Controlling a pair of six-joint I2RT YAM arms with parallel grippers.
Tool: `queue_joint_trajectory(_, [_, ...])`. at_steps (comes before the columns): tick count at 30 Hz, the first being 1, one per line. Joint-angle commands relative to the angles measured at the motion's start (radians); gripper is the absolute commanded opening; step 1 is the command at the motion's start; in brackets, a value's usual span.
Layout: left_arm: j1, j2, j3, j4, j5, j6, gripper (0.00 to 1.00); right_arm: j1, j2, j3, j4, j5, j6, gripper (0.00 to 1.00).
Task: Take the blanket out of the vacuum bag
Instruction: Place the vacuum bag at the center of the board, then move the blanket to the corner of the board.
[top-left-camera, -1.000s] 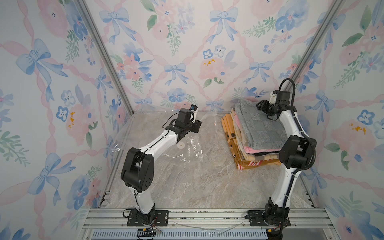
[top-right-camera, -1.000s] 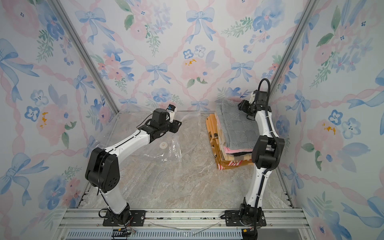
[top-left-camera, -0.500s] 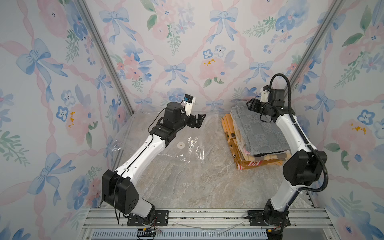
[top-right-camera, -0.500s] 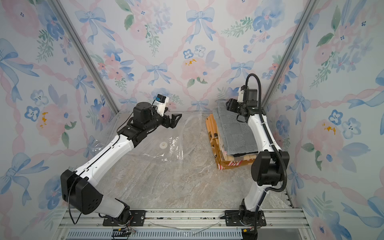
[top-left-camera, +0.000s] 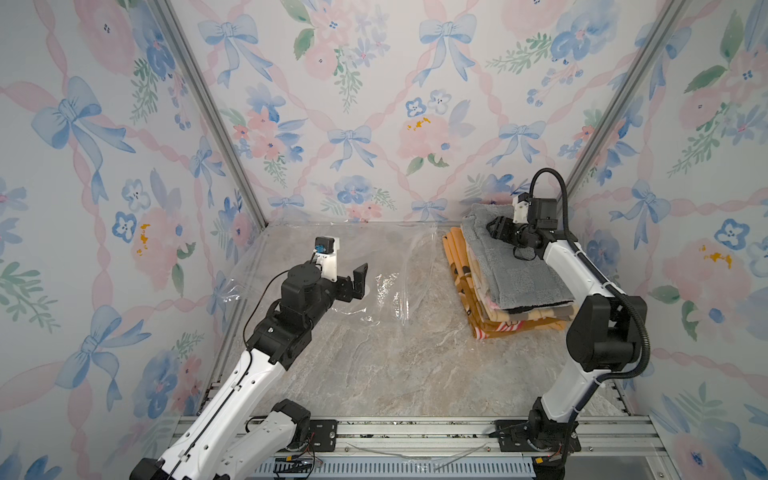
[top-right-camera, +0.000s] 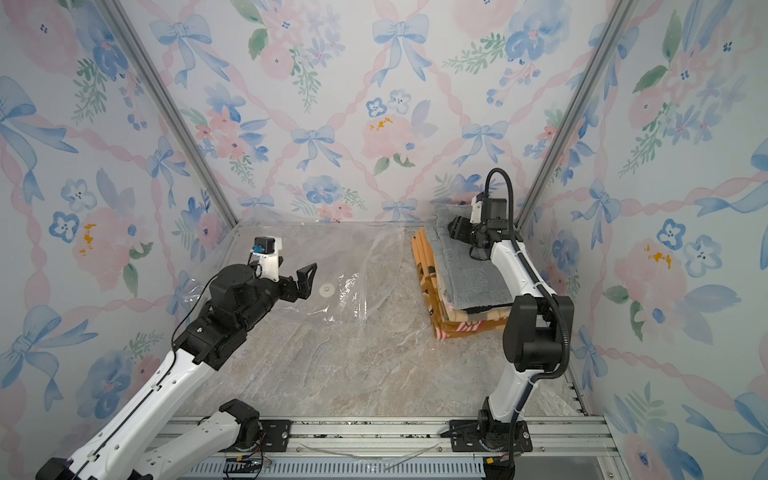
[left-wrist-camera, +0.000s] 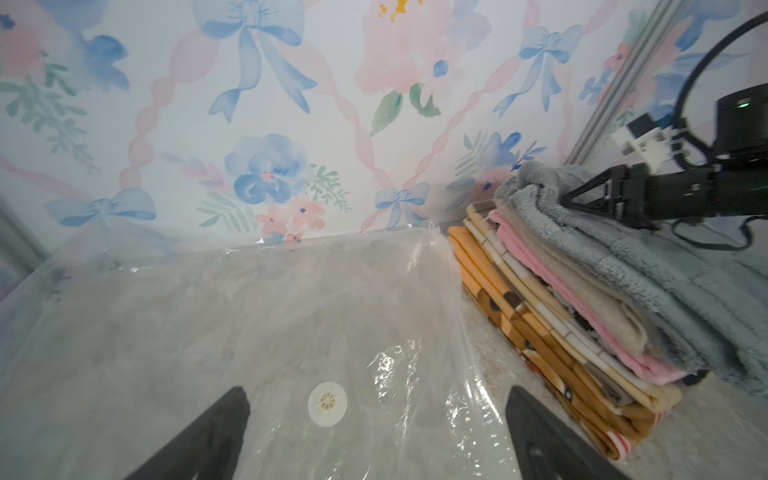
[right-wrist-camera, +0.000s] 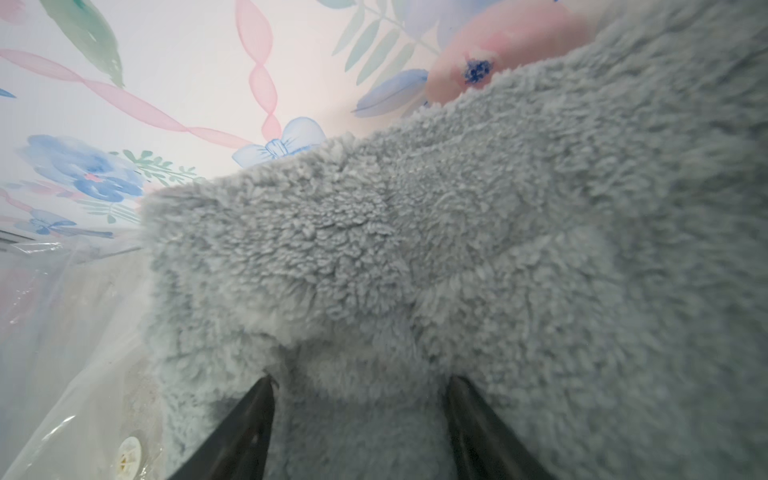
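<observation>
The vacuum bag (top-left-camera: 386, 266) (top-right-camera: 345, 257) (left-wrist-camera: 249, 311) lies flat, transparent and empty on the marble table, its white valve (top-right-camera: 327, 289) (left-wrist-camera: 327, 404) facing up. My left gripper (top-left-camera: 357, 282) (top-right-camera: 305, 282) (left-wrist-camera: 376, 392) hovers open high above the bag, with the valve in view between its fingers and nothing held. The grey fleece blanket (top-left-camera: 519, 278) (top-right-camera: 469, 274) (right-wrist-camera: 457, 228) lies folded on top of a stack at the right. My right gripper (top-left-camera: 496, 228) (top-right-camera: 457, 226) (right-wrist-camera: 360, 380) rests on the blanket's far end, jaws apart, fleece between the fingers.
Under the grey blanket sits a stack of folded blankets (top-left-camera: 478, 299) (left-wrist-camera: 540, 316), orange, pink and beige, close to the right wall. Floral walls enclose the table on three sides. An aluminium rail (top-left-camera: 415, 432) with both arm bases runs along the front edge.
My left gripper opened and drew back toward the front left; the bag stayed flat. My right gripper shifted left along the grey blanket's far end, which now lies flatter.
</observation>
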Motion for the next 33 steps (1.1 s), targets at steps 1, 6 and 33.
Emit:
queue_joint_trajectory(1, [0.015, -0.11, -0.094, -0.073, -0.196, -0.062, 0.98, -0.014, -0.175, -0.042, 0.058, -0.024, 0.021, 0.7])
queue_joint_trajectory(6, [0.024, -0.243, -0.174, -0.12, -0.269, -0.073, 0.98, -0.059, -0.378, -0.118, -0.023, -0.03, 0.054, 0.75])
queue_joint_trajectory(33, [0.061, -0.098, -0.19, 0.006, -0.101, -0.039, 0.98, -0.017, -0.735, -0.551, -0.696, 0.23, 0.018, 0.64])
